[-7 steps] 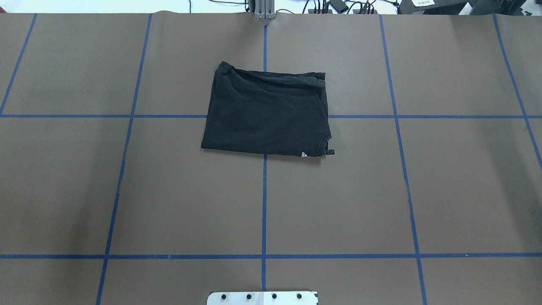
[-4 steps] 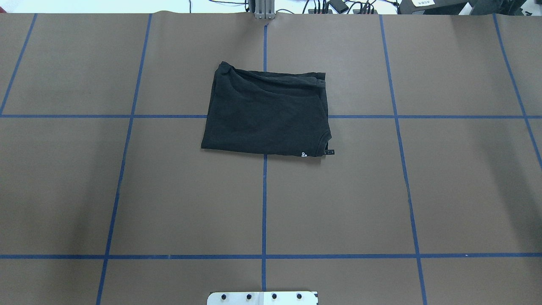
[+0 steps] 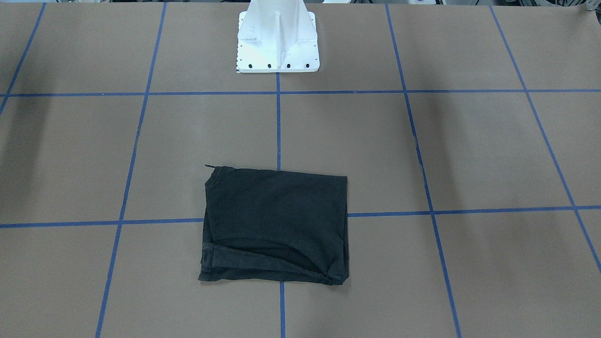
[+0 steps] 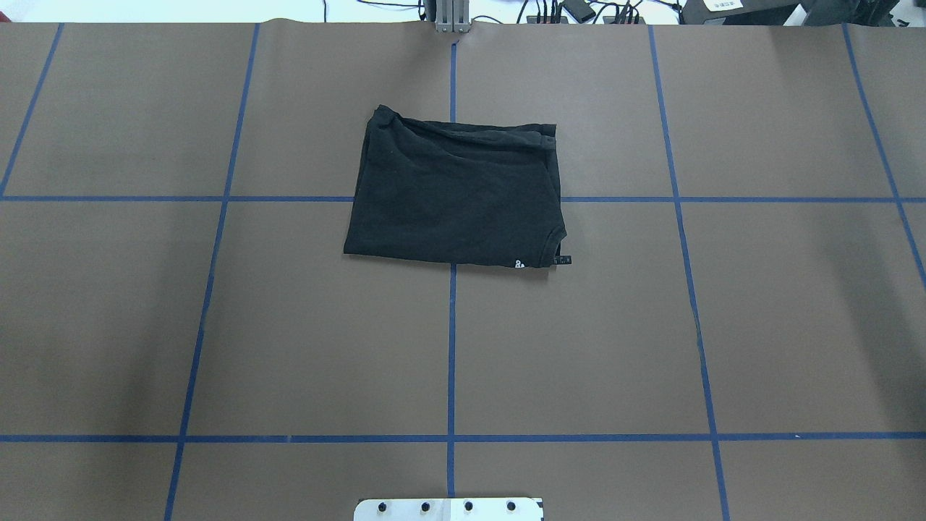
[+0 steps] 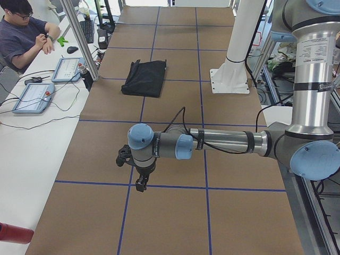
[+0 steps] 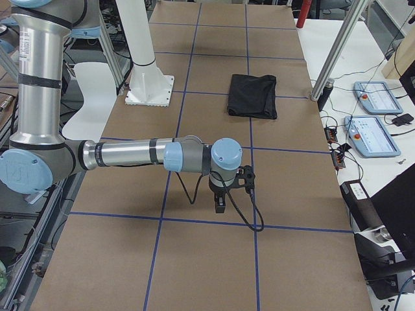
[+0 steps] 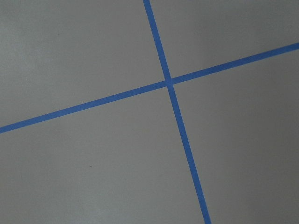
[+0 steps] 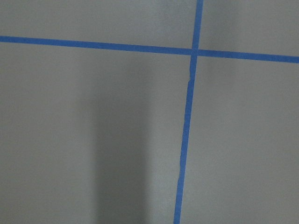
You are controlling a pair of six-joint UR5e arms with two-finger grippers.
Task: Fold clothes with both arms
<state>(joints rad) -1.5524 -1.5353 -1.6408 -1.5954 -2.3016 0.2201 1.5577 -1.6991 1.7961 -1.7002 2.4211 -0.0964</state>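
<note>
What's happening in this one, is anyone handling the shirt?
Nobody is. The black shirt lies folded into a rectangle on the brown table, touched by nothing. The left arm and right arm hang over bare table toward its two ends, well clear of the shirt. The folding looks done.

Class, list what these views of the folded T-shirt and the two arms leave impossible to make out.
T-shirt logo: hidden in the folds; the overhead view shows only a white speck.
Left gripper: exterior left only, too small to tell open or shut.
Right gripper: likewise, exterior right.
</note>
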